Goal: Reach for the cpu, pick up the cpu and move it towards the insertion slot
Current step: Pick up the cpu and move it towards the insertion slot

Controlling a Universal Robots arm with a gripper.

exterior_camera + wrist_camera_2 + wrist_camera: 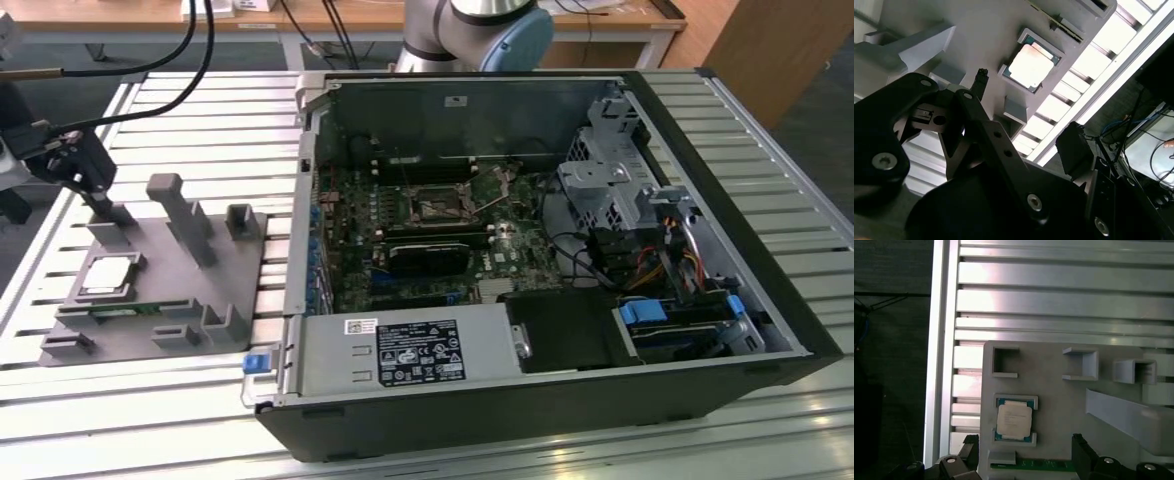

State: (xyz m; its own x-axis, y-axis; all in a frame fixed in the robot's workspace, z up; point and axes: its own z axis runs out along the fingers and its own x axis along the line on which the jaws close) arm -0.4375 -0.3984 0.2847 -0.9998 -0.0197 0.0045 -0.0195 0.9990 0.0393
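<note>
cpu, first wrist view: glossy silver metal lid, green board rim. Holder tray under it: matt grey plastic, smooth. Table: ribbed bare aluminium, satin sheen. Computer case, exterior view: matt black shell.

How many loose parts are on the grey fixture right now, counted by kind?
On the grey fixture:
cpu: 1
green memory stick: 1
Total: 2
</note>
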